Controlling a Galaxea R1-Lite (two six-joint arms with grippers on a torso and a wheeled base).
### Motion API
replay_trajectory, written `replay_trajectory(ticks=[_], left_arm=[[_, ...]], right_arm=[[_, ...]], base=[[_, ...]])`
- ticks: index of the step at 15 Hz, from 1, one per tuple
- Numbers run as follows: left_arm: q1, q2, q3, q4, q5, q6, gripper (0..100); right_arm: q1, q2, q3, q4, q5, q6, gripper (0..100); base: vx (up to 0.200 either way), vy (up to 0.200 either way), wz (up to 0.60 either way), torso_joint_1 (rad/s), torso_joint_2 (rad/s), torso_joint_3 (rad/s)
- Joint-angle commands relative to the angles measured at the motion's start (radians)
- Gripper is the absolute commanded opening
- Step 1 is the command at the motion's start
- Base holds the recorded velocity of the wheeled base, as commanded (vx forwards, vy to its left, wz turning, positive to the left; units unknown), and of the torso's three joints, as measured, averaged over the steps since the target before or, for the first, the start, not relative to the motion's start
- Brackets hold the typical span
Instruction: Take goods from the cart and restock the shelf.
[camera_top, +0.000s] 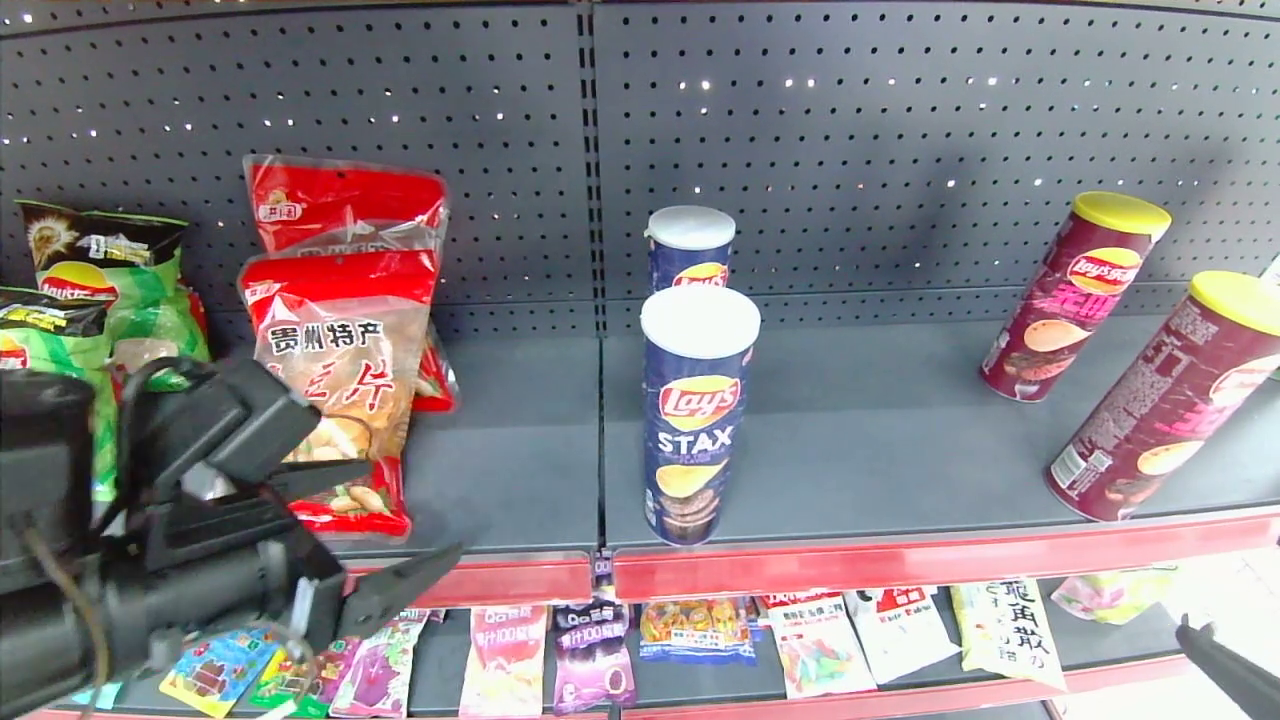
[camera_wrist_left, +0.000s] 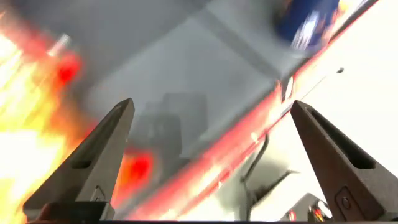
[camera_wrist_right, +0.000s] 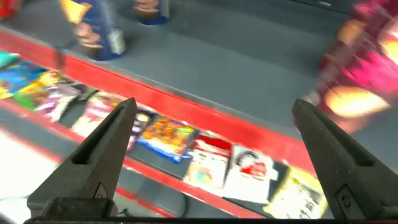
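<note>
Grey pegboard-backed shelf (camera_top: 880, 440), red-edged; left gripper (camera_wrist_left: 212, 104) and right gripper (camera_wrist_right: 216, 104) jaws wide

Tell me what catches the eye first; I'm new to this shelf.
Two blue chip cans stand one behind the other at the middle of the shelf. Two maroon cans with yellow lids sit at the right, red snack bags at the left, near the open left gripper.
</note>
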Motion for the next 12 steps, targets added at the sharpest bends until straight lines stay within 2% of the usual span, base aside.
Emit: replay_trajectory(ticks=[1,2,3,4,6,7,8,9,10,11,12], left_arm=[[0.012,-0.370,0.053,0.246,0.124,-0.055,100],[0.015,-0.503,0.048,0.363,0.211,-0.066,100],[0.025,-0.624,0.045,0.467,0.265,-0.074,100],[0.094,-0.779,0.040,0.621,0.285,-0.095,100],[0.273,-0.949,0.036,0.799,0.285,-0.157,100],[0.347,-1.006,0.042,0.823,0.285,-0.169,100],[0.391,-1.046,0.048,0.834,0.285,-0.172,100],[0.397,-1.051,0.050,0.837,0.285,-0.172,100],[0.471,-1.114,0.099,0.857,0.283,-0.192,100],[0.486,-1.156,0.154,0.848,0.280,-0.190,100],[0.465,-1.187,0.203,0.803,0.277,-0.190,100]], right_arm=[[-0.061,-0.111,0.042,-0.001,-0.059,0.002,100],[-0.108,-0.162,0.061,-0.001,-0.133,0.019,100],[-0.137,-0.198,0.081,0.000,-0.171,0.025,100],[-0.159,-0.248,0.116,0.000,-0.197,0.025,100],[-0.180,-0.326,0.139,0.075,-0.206,0.025,100],[-0.194,-0.367,0.120,0.161,-0.214,0.025,100],[-0.206,-0.407,0.093,0.255,-0.217,0.025,100],[-0.209,-0.415,0.088,0.273,-0.217,0.025,100],[-0.256,-0.491,0.038,0.493,-0.217,0.025,100],[-0.259,-0.502,0.039,0.528,-0.226,0.033,100],[-0.259,-0.502,0.039,0.526,-0.229,0.048,100]], base=[[0.000,0.000,0.00,0.000,0.00,0.000],[0.000,0.000,0.00,0.000,0.00,0.000],[0.000,0.000,0.00,0.000,0.00,0.000],[0.000,0.000,0.00,0.000,0.00,0.000],[0.000,0.000,0.00,0.000,0.00,0.000],[0.000,0.000,0.00,0.000,0.00,0.000],[0.000,0.000,0.00,0.000,0.00,0.000],[0.000,0.000,0.00,0.000,0.00,0.000],[0.000,0.000,0.00,0.000,0.00,0.000],[0.000,0.000,0.00,0.000,0.00,0.000],[0.000,0.000,0.00,0.000,0.00,0.000]])
